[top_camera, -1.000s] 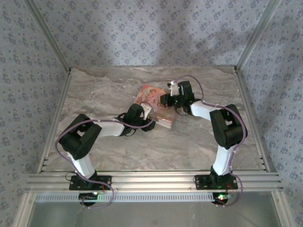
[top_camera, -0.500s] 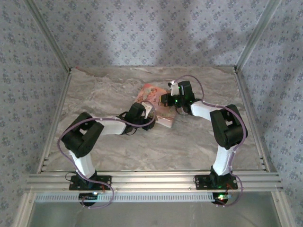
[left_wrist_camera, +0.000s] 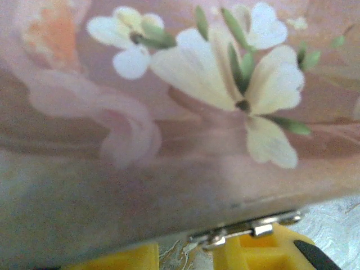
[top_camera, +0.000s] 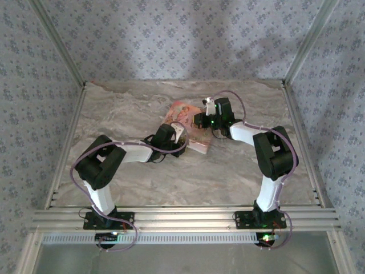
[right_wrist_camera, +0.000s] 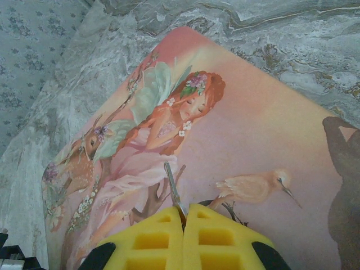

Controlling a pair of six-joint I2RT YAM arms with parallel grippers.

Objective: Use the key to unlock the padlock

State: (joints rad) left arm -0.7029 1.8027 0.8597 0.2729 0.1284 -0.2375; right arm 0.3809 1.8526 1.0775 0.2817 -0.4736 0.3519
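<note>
Since the right gripper (right_wrist_camera: 184,212) is pinched fully shut on what looks like the thin key (right_wrist_camera: 171,183) above the fairy-painted box (right_wrist_camera: 253,129), hold the key's blade straight. The left gripper (left_wrist_camera: 185,254) is narrowly parted around a metal clasp (left_wrist_camera: 247,229). I cannot tell whether it grips, nor where the padlock sits.

No lettering, number, brand mark or sign could be read on any surface in these views.
</note>
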